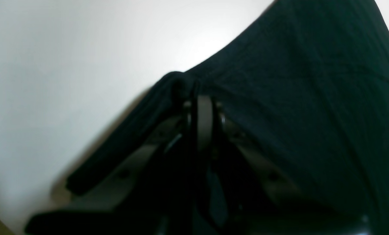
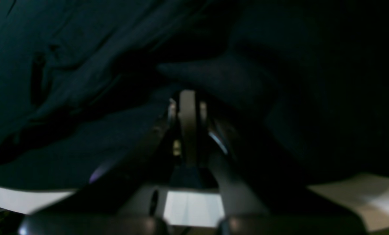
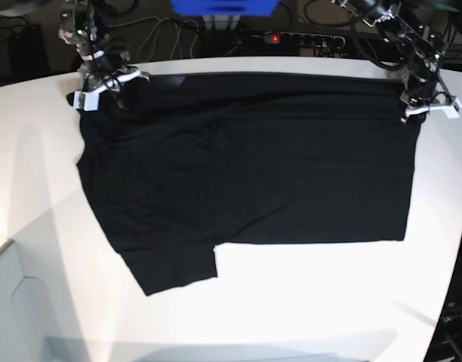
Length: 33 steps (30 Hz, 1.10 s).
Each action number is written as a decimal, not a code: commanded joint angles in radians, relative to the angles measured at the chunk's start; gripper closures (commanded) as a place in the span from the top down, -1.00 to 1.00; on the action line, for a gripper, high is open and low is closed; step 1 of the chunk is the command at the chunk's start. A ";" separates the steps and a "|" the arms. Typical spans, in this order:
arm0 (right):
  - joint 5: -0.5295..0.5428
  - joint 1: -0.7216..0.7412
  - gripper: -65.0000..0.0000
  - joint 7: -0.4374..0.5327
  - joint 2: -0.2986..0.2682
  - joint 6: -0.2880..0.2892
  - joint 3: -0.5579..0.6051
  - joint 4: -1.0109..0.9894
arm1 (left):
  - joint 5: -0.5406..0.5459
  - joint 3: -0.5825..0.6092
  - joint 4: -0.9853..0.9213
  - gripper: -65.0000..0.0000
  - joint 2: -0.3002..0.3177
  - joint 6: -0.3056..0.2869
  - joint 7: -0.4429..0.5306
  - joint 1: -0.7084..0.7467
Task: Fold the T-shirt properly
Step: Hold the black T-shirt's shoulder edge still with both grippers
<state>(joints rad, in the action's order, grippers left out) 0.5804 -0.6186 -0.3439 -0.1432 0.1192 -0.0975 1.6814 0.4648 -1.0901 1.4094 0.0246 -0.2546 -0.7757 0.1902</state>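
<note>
With jaws closed, both grippers (image 3: 421, 105) (image 3: 103, 84) pinch the T-shirt (image 3: 246, 166).

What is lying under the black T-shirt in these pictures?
The white table lies under the T-shirt and shows around it. The fabric hides whatever else might be underneath, as well as the shirt's lower side.

The setting is a robotics lab or test bench. A white table (image 3: 306, 302) serves as the work surface. Behind it lie tangled cables (image 3: 163, 45), a power strip (image 3: 291, 38) with a lit red switch, and a blue box (image 3: 223, 7).
</note>
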 commanded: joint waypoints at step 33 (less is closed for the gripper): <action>-0.090 -0.036 -1.00 -0.206 -0.005 -0.111 -0.003 0.108 | -0.079 0.003 0.086 -1.00 -0.033 0.045 -0.101 0.021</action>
<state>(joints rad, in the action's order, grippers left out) 0.5270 -0.6331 -0.4946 -0.1432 0.0574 -0.0975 1.7935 0.4259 -1.0882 1.4944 -0.0086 -0.2314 -0.8234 0.2016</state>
